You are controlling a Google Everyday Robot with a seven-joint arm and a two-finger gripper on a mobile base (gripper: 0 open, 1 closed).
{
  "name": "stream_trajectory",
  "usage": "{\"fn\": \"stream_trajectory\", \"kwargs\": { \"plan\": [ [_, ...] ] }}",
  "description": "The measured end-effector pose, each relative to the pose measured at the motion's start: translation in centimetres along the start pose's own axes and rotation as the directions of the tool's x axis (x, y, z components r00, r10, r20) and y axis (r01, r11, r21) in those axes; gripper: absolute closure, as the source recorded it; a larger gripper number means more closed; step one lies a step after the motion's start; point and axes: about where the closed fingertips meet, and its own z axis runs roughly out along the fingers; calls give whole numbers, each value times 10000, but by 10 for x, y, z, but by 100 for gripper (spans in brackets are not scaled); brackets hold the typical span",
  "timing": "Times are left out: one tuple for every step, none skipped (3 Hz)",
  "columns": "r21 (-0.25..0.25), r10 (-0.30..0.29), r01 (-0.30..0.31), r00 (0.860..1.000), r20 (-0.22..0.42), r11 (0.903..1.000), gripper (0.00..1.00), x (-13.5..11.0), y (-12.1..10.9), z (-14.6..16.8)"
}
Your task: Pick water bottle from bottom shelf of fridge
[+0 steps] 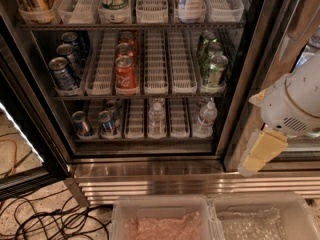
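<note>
The fridge [244, 79] is seen with its left door swung wide, so the racks are left open to reach. On the bottom shelf [150, 140] the goods are kept upright and in file by white slotted lane trays [134, 120]. The water bottle [156, 117] is stood cap-up in the middle lane, at the front edge. A second bottle [205, 118] of the same kind is stood in the lane at its 3 o'clock, with one empty lane between them. Three soda cans [93, 124] are parked in the lanes toward 9 o'clock. Either bottle would seem to answer the task; the second is judged the nearer to the arm.

The arm [294, 103] is held outside the cabinet, at 3 o'clock of the view, in front of the door post. Its white casing is carried high and the pale yellow pincer [261, 152] is hung below it, pointed down toward 7 o'clock. Nothing is carried by the pincer, and it is spread fully open. It is kept well apart from both bottles, at 4 o'clock from the second one.

The approach is judged not yet begun: the pincer would have to be lowered to shelf level, turned to face the lane and brought in toward 9 o'clock.
</note>
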Motion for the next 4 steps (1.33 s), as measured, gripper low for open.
{"fn": "stream_trajectory", "kwargs": {
  "plan": [
    [0, 1, -1, 10000, 0, 10000, 0, 0, 0, 0],
    [-222, 348, -350, 9994, -89, 9991, 0, 2, 12, 14],
    [-504, 1456, -1455, 9893, -27, 9881, 0, 2, 39, 53],
    [-513, 2503, -2508, 9680, -156, 9667, 0, 7, 58, 103]
  ]
}}
